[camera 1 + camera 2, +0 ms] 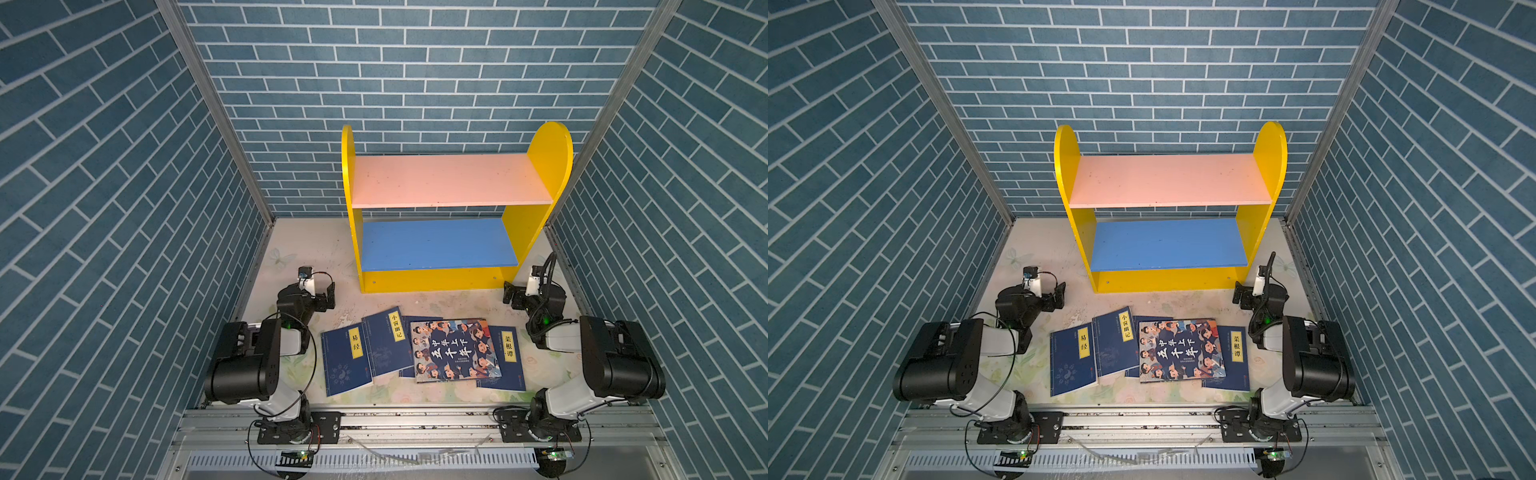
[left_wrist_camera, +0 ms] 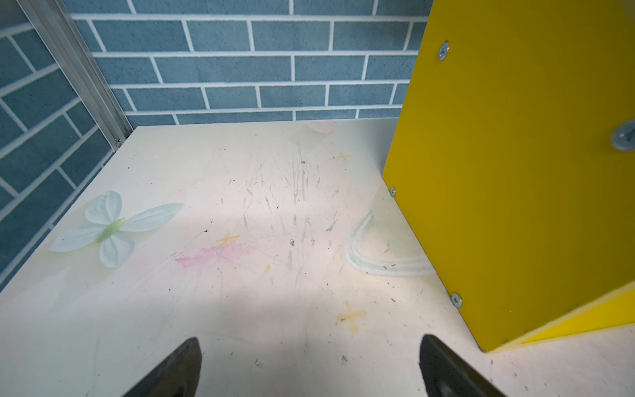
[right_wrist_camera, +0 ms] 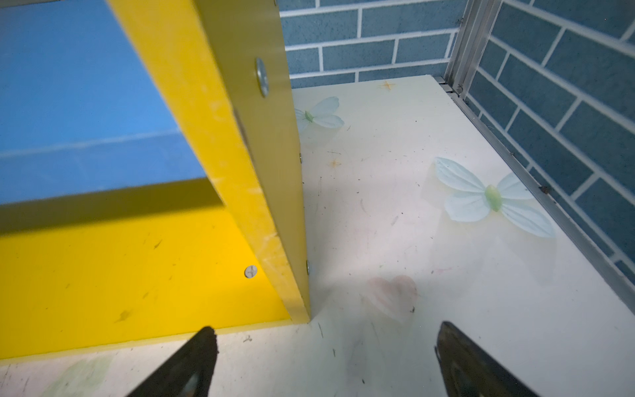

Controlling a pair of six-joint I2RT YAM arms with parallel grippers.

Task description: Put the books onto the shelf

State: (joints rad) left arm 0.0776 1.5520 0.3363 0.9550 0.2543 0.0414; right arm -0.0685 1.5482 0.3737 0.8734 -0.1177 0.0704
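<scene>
while the books (image 1: 455, 349) lie on the table (image 1: 299, 249) before the shelf (image 1: 549, 158), l gripper (image 2: 309, 340) & r gripper (image 3: 326, 328) gape wide.

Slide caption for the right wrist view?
Open right gripper poised by the yellow-sided shelf, above the butterfly-printed table.

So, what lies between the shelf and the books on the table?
Nothing: only bare table separates the shelf from the books, in both top views.

Shows a shelf (image 1: 548, 158) at the rear of the table (image 1: 307, 249), near the back wall (image 1: 415, 83). Lays five books (image 1: 386, 345) flat before it, in an overlapping row, largest book (image 1: 455, 349) atop two neighbours. Puts left gripper (image 1: 330, 296) and right gripper (image 1: 508, 296) beside the shelf's front corners.
</scene>
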